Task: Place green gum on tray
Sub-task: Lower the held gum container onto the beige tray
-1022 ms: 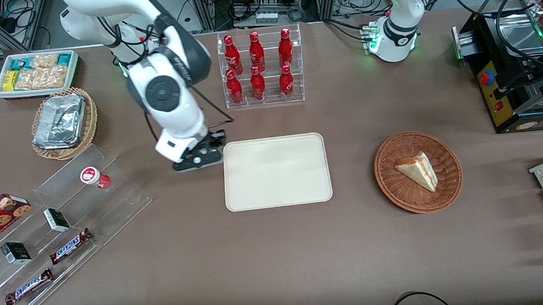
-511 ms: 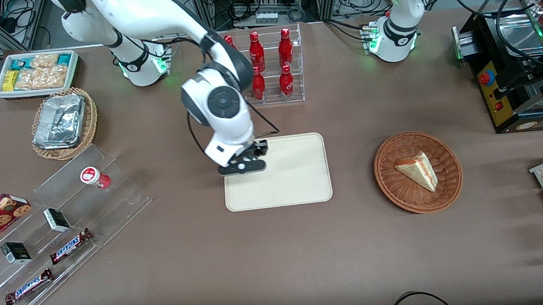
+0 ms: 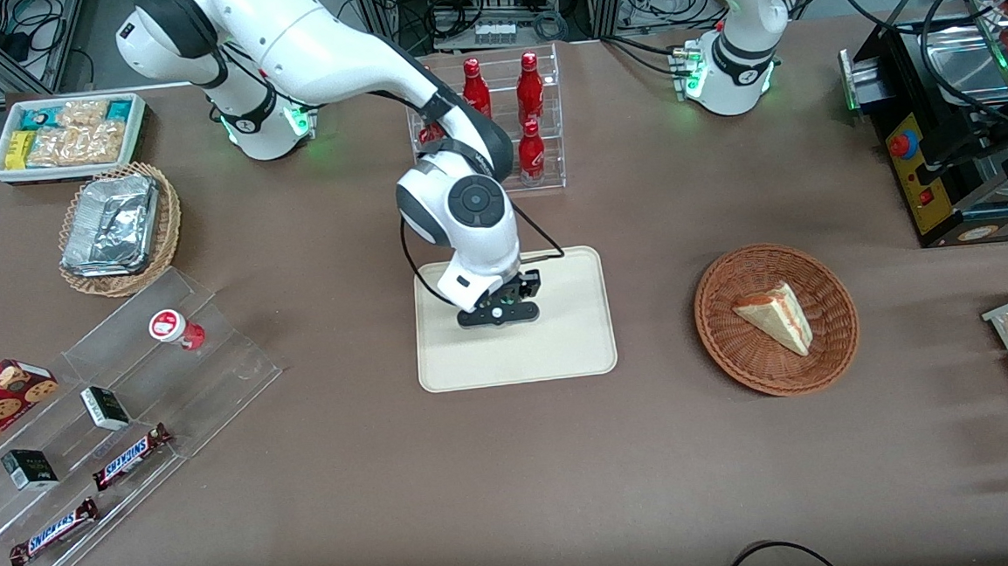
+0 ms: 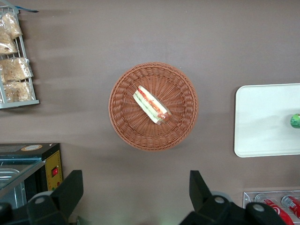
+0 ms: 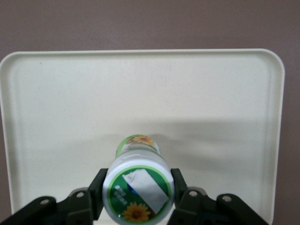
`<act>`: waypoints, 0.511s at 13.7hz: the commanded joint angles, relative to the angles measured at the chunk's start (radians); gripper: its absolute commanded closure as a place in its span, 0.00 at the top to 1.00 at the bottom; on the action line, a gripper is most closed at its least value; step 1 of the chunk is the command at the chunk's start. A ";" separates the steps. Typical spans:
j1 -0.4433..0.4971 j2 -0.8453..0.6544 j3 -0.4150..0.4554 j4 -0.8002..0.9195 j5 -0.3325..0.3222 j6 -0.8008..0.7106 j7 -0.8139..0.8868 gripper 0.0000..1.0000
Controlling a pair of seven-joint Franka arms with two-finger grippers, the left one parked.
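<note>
- Green gum (image 5: 137,187) sits pinched between the two fingers of the tool (image 5: 137,199), one finger pressed to each side of the bottle just under its white lid.
- The tool (image 3: 498,308) hangs over the tray (image 3: 561,349), near the middle of the front view.
- In the left wrist view, the gum (image 4: 295,121) shows at the right edge, over the tray (image 4: 262,122).
- The tray lies flat on the brown counter (image 3: 481,477).

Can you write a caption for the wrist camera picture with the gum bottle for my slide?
The claw grips the green gum by its sides above the cream tray.
</note>
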 commanded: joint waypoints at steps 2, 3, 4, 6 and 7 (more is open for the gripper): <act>0.021 0.060 -0.014 0.055 -0.029 -0.002 0.020 0.00; 0.021 0.066 -0.014 0.055 -0.034 -0.002 0.020 0.00; 0.022 0.074 -0.014 0.055 -0.045 -0.002 0.021 0.00; 0.033 0.088 -0.014 0.055 -0.071 0.001 0.047 0.00; 0.033 0.092 -0.014 0.055 -0.081 0.013 0.057 0.00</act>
